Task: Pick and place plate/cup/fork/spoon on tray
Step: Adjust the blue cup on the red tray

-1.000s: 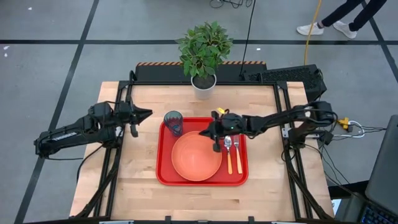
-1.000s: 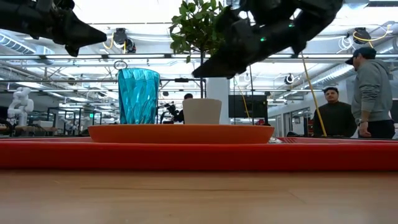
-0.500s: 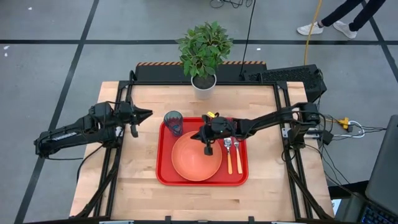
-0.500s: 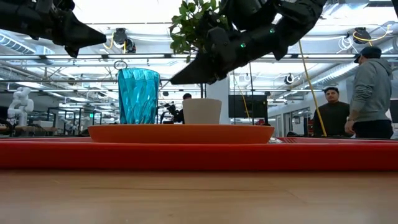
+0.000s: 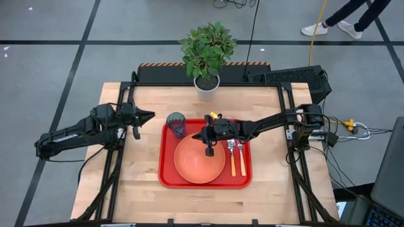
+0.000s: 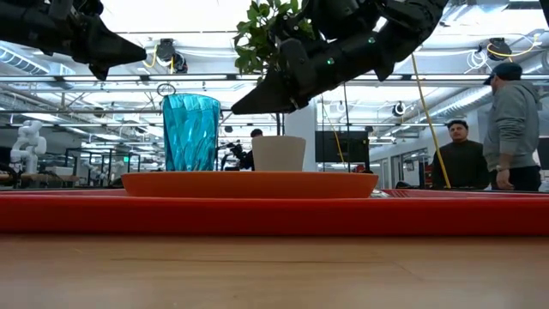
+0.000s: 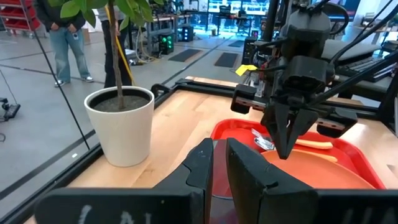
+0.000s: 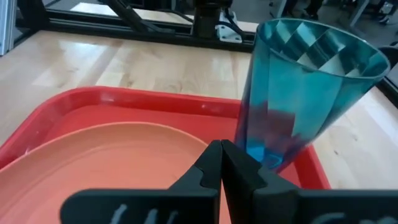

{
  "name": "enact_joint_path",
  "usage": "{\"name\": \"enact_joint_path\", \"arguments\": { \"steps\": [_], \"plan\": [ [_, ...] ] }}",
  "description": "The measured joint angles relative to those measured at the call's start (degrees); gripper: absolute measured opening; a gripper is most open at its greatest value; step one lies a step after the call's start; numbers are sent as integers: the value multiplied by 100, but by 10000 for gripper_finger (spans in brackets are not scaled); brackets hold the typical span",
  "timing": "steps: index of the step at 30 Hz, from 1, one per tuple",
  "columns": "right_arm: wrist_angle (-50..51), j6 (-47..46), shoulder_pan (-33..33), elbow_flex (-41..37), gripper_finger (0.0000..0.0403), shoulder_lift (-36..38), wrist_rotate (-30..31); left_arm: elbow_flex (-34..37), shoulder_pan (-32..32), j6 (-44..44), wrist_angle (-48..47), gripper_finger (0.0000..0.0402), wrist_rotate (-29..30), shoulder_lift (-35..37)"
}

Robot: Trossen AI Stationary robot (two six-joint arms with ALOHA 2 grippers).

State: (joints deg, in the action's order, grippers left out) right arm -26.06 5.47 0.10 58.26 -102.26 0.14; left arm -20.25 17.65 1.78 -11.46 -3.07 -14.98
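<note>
The red tray [image 5: 165, 178] lies mid-table. On it rest the orange plate [image 5: 197, 162], the teal cup [image 5: 176, 124] upright in its far left corner, and the spoon [image 5: 232, 162] and fork [image 5: 242, 162] side by side along its right part. My right gripper [image 5: 209, 151] is shut and empty, pointing left and slightly down above the plate's far right part; its wrist view shows the cup [image 8: 298, 93] just ahead and the plate [image 8: 112, 168] below. My left gripper [image 5: 150, 115] is slightly open and empty, raised left of the tray near the cup.
A white pot with a green plant [image 5: 206, 85] stands at the table's far edge behind the tray. Bare wood [image 5: 202, 205] lies in front of the tray and to both sides of it. People [image 6: 515, 129] stand in the room beyond the table.
My right gripper has gone toward the table's left edge, from above the spoon and fork to above the plate's far right part, nearer the cup. It stays shut. The things on the tray have not moved.
</note>
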Motion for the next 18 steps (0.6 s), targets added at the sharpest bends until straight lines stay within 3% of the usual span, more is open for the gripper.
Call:
{"name": "enact_joint_path", "arguments": {
  "steps": [4,8,18],
  "plan": [
    [-169,84,2,0,0,-18,-51,0,0,-6,2,46,0,0],
    [-698,-34,-49,-2,0,-217,-486,0,-2,-9,4,46,0,0],
    [-737,28,-100,-2,0,-268,-330,0,-11,-7,6,46,0,0]
  ]
}}
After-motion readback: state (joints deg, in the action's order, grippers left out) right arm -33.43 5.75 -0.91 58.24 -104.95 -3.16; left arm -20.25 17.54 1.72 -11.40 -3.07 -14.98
